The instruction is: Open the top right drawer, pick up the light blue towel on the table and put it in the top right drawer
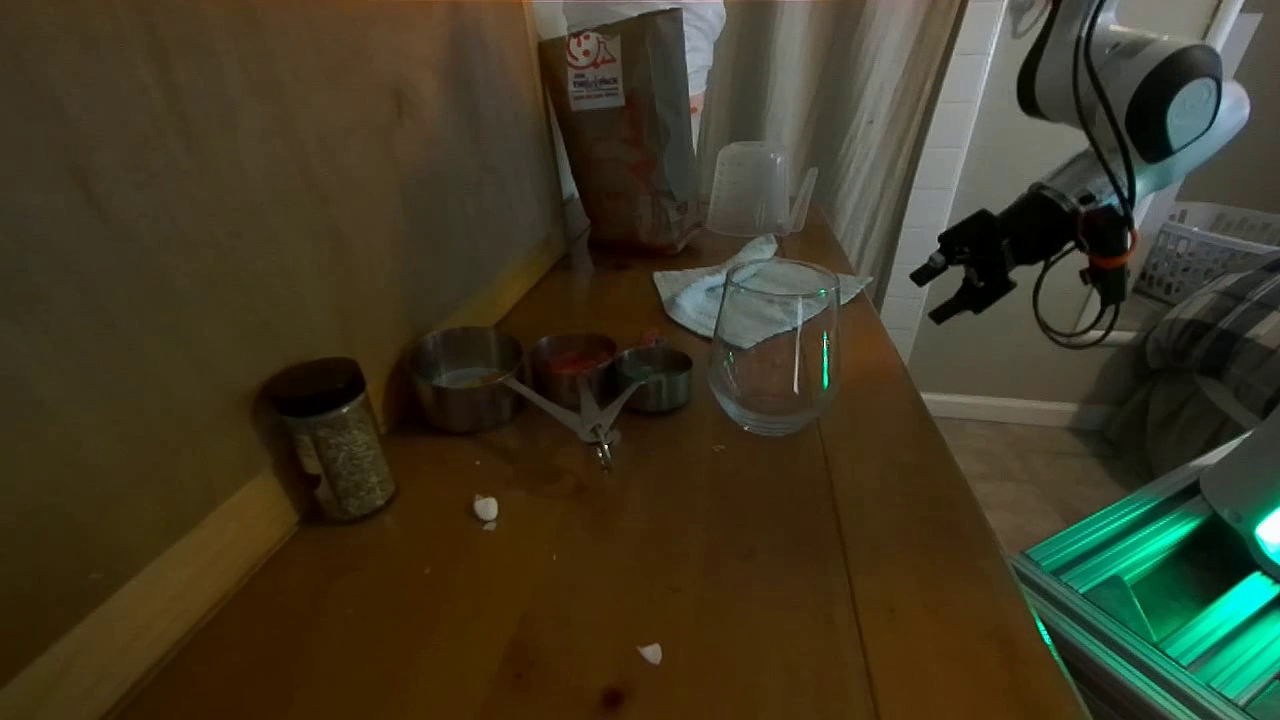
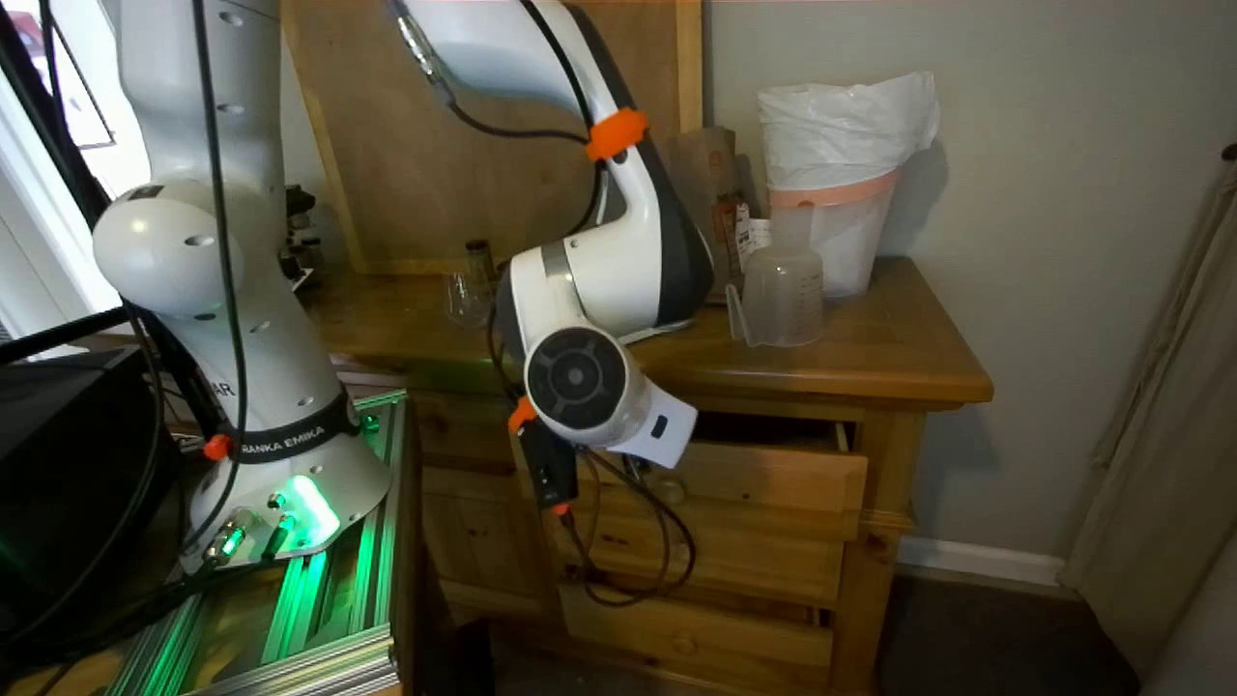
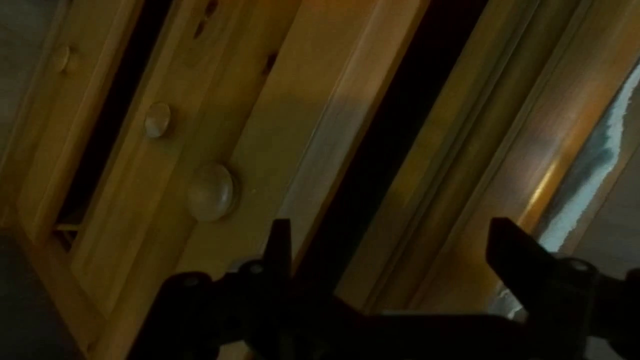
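The light blue towel (image 1: 690, 292) lies crumpled on the wooden tabletop, partly seen through a drinking glass. Its edge shows at the right of the wrist view (image 3: 587, 200); a thin strip shows behind the arm in an exterior view (image 2: 659, 331). The top right drawer (image 2: 773, 474) is partly pulled out, with a dark gap above its front. Its front (image 3: 265, 160) and round knob (image 3: 212, 192) show in the wrist view. My gripper (image 1: 936, 292) is open and empty, off the table's edge. In the wrist view its fingers (image 3: 390, 222) stand wide apart, touching nothing visible.
The glass (image 1: 775, 370) stands in front of the towel. Metal measuring cups (image 1: 465, 385), a spice jar (image 1: 345, 460), a paper bag (image 1: 630, 140) and a plastic jug (image 1: 750, 190) stand on the tabletop. A lower drawer (image 2: 705, 643) is also ajar.
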